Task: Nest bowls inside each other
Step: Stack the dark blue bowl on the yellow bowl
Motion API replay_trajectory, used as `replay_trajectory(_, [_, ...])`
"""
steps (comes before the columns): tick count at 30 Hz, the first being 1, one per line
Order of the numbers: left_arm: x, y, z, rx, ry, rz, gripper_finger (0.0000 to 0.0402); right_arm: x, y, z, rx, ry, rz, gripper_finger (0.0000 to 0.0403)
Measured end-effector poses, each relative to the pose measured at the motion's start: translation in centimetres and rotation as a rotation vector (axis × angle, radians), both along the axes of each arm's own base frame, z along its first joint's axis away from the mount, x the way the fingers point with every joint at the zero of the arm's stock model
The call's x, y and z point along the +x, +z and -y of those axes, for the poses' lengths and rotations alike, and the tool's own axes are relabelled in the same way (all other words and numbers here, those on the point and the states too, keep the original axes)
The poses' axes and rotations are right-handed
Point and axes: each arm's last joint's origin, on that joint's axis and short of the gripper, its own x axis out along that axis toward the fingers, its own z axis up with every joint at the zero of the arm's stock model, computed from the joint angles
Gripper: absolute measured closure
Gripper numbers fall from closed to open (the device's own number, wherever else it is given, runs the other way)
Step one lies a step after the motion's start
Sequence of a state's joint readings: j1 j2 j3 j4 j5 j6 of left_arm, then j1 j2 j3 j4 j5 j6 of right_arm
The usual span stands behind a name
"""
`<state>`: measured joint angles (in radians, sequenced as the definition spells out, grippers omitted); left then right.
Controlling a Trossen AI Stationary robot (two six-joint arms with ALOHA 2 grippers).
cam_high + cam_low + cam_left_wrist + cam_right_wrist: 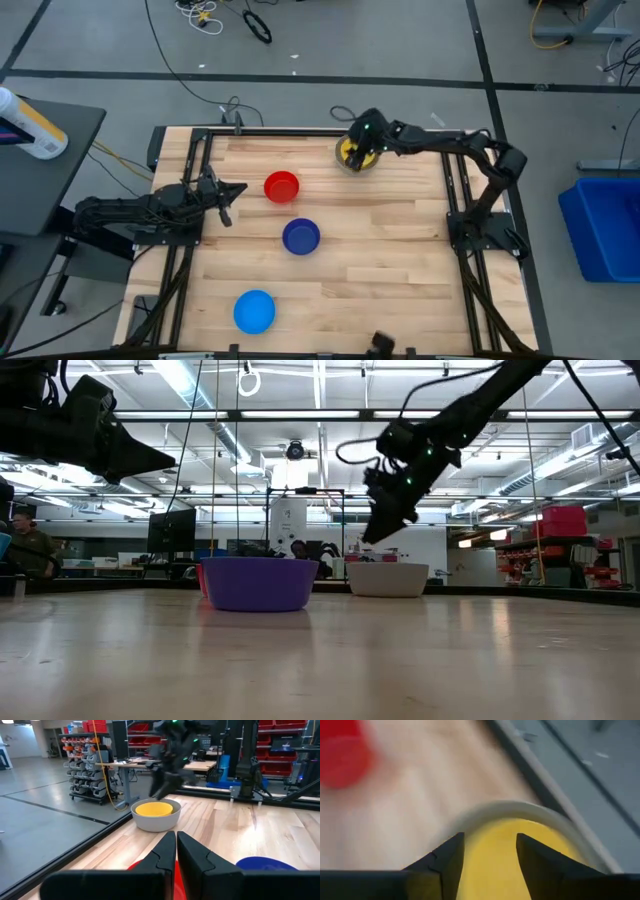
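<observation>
Overhead looks straight down; low view level across table [400, 660]; both wrist views share yellow bowl [154, 809].

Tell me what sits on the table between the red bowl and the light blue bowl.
The dark blue bowl sits between red bowl and light blue bowl, per the high view.

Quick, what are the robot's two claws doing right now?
Left gripper: shut, holding nothing, beside the red bowl.
Right gripper: open, empty, above the yellow bowl inside the grey bowl.
</observation>
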<state>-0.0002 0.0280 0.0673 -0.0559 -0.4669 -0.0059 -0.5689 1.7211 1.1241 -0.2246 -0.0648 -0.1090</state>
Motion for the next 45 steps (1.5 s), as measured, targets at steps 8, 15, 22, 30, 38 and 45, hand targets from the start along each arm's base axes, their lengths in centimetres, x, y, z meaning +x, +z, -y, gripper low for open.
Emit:
replay_trajectory(8, [0.0, 0.0, 0.0, 0.002, 0.015, -0.006, 0.0380, 4.1, 1.0, -9.0, 0.186, 0.304, 0.053, 0.0240])
replay_trajectory(15, [0.0, 0.0, 0.0, -0.004, 0.015, -0.003, 0.0380, 5.6, 0.7, -15.0, 0.286, 0.376, 0.056, 0.0235])
replay_trajectory(22, [0.0, 0.0, 0.0, -0.005, 0.012, -0.001, 0.0380, 7.3, -2.3, -16.1, 0.368, 0.337, 0.041, 0.0208])
replay_trajectory(30, [0.0, 0.0, 0.0, -0.005, 0.012, -0.002, 0.0380, 8.8, -4.8, -16.0, 0.418, 0.337, 0.030, 0.0210])
replay_trajectory(38, [0.0, 0.0, 0.0, -0.004, 0.012, -0.003, 0.0380, 10.4, -5.1, -15.8, 0.420, 0.338, 0.035, 0.0210])
replay_trajectory(45, [0.0, 0.0, 0.0, -0.004, 0.012, -0.003, 0.0380, 10.6, -6.6, -15.9, 0.427, 0.332, -0.005, 0.0221])
